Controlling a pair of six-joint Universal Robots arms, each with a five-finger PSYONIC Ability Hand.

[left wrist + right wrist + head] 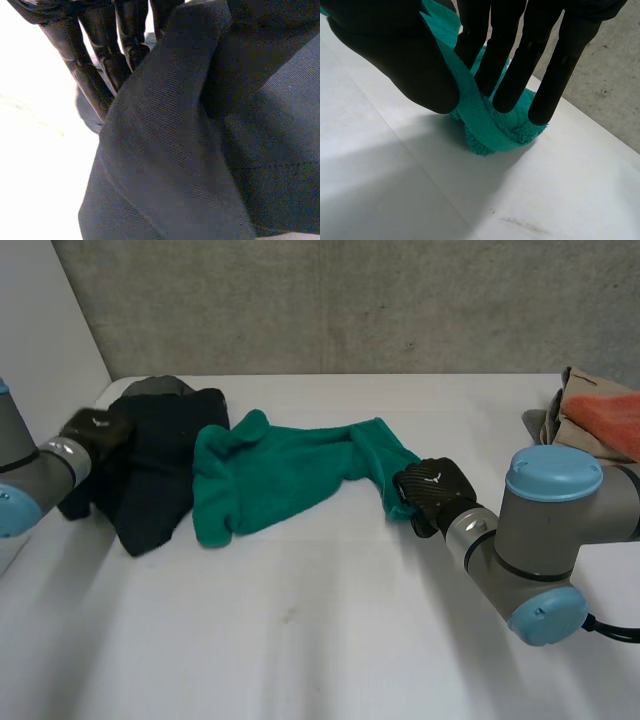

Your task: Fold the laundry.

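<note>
A green towel (280, 475) lies crumpled in the middle of the white table (320, 640). A black garment (160, 475) lies bunched to its left, touching it. My right hand (430, 495) is at the towel's right corner. In the right wrist view its thumb (395, 55) and fingers (505, 75) pinch a fold of the green towel (485, 125) just above the table. My left hand (95, 430) is at the black garment's left edge. In the left wrist view its fingers (100, 70) lie against the black garment (200, 150), which rises into the hand.
A pile of orange and beige cloths (595, 415) sits at the table's right edge. A white panel (40, 330) stands at the far left, with a grey concrete wall (350, 300) behind the table.
</note>
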